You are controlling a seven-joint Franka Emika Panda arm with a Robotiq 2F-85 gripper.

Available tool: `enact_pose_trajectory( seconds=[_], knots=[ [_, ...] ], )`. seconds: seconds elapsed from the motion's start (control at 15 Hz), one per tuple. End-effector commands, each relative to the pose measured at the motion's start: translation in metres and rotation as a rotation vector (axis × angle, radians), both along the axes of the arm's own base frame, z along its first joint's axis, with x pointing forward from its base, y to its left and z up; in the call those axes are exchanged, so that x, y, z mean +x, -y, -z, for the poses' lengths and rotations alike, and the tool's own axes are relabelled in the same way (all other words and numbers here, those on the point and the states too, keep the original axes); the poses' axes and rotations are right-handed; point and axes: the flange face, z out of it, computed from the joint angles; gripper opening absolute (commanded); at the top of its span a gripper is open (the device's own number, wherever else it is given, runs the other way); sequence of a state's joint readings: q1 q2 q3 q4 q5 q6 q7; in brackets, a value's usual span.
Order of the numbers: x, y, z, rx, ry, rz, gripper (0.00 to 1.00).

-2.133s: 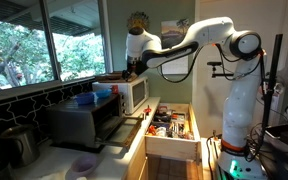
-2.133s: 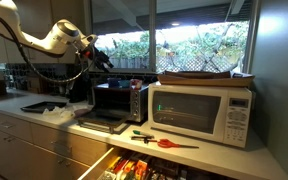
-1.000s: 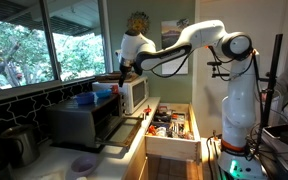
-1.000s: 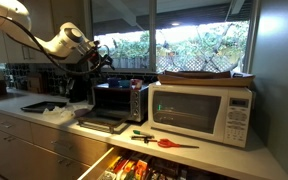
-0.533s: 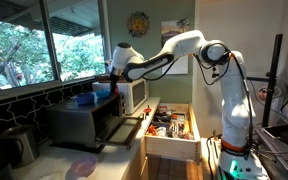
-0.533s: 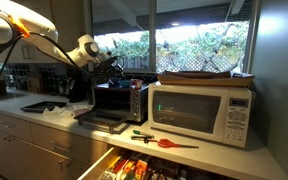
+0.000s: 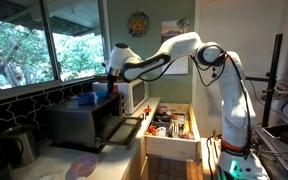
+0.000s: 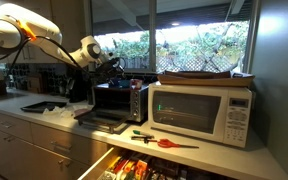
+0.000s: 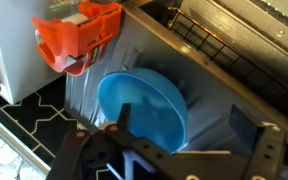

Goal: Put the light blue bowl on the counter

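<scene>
The light blue bowl (image 9: 144, 108) sits on the grey top of a toaster oven (image 7: 84, 120); in an exterior view it shows as a blue shape (image 7: 84, 99). My gripper (image 9: 194, 135) is open and hangs just above the bowl. One finger is over the bowl's near rim and the other is off to its side over the bare oven top. In both exterior views the gripper (image 7: 108, 80) (image 8: 114, 66) is over the oven. The pale beige counter (image 7: 52, 160) (image 8: 189, 152) runs below.
An orange-red plastic object (image 9: 79, 38) stands next to the bowl on the oven. A small pink bowl (image 7: 84, 165) lies on the counter. A white microwave (image 8: 204, 112) stands beside the oven. A wooden drawer (image 7: 171, 125) full of utensils is pulled out.
The arm has swung from beside the microwave over to the toaster oven and come down. The open gripper now hangs just above the blue bowl.
</scene>
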State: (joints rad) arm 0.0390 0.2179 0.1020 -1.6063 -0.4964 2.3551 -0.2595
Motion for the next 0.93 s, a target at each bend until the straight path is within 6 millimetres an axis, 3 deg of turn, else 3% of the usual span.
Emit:
enact_pose_trajectory(
  seconds=[0.0,0.07,0.13,0.67,0.87],
  knots=[
    [0.013,-0.004,0.012,0.017,-0.011,0.008,0.83],
    [0.015,-0.004,0.015,0.016,-0.009,0.009,0.80],
    [0.018,-0.004,0.016,0.015,-0.009,0.010,0.66],
    [0.026,-0.009,0.007,0.024,0.012,-0.007,0.05],
    [0.026,-0.013,0.007,0.034,0.003,-0.009,0.00]
  ],
)
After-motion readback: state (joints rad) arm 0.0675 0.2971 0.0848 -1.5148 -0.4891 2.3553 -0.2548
